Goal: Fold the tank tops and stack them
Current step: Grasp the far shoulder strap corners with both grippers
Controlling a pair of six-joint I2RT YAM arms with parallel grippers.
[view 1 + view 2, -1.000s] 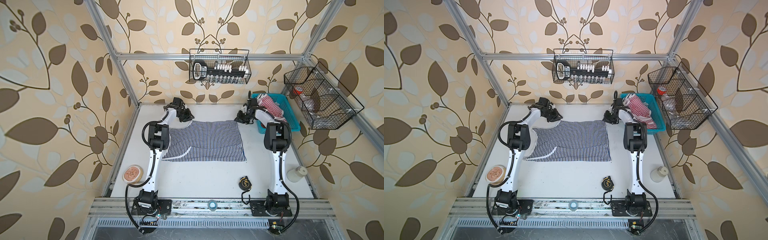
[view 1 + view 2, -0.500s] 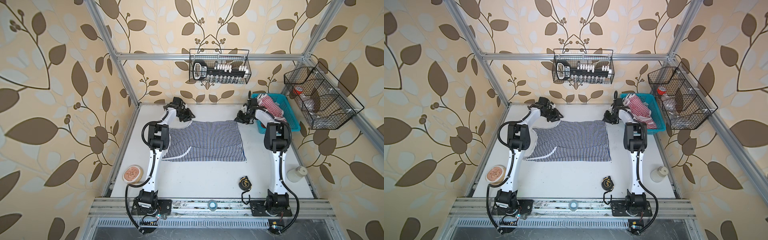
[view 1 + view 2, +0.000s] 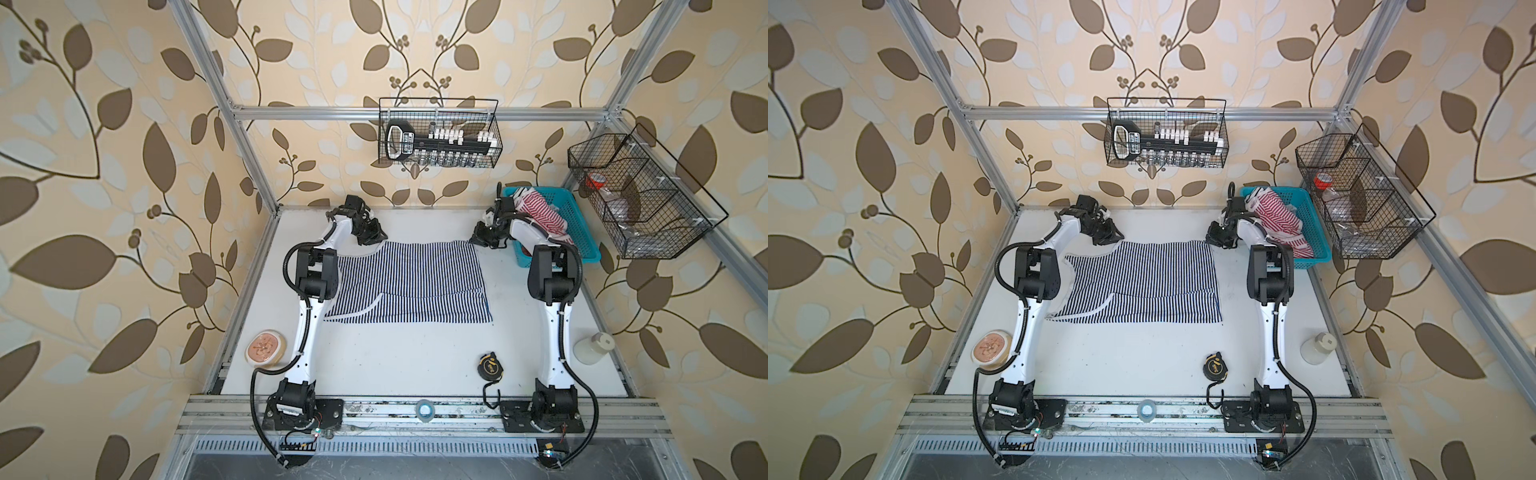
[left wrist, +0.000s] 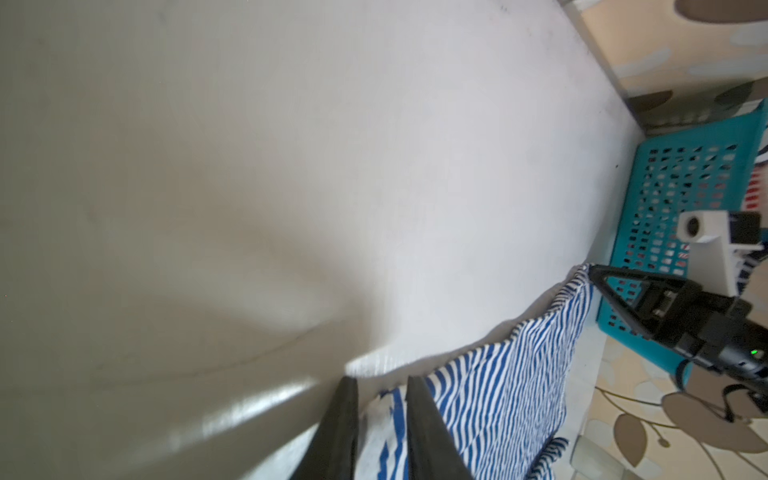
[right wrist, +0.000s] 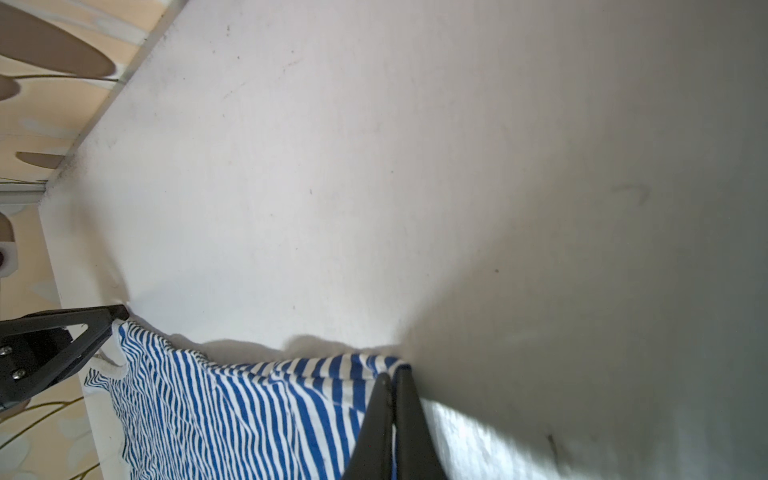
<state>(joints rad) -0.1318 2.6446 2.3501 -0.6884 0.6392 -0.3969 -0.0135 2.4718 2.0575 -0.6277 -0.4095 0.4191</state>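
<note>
Navy-and-white tank top (image 3: pixel 407 282) nipped at one corner by pressed-together right gripper (image 5: pixel 392 374) jaws, white-trimmed cloth filling narrow left gripper (image 4: pixel 381 380) gap; stretched between both, probably for folding that edge over.

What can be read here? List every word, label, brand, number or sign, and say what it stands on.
No text reads clearly.
Black tool holder: white lettering on its label, too blurred to read.
Tape measure: yellow mark, too small to read.
Round tin: lid pattern only, no words made out.
</note>
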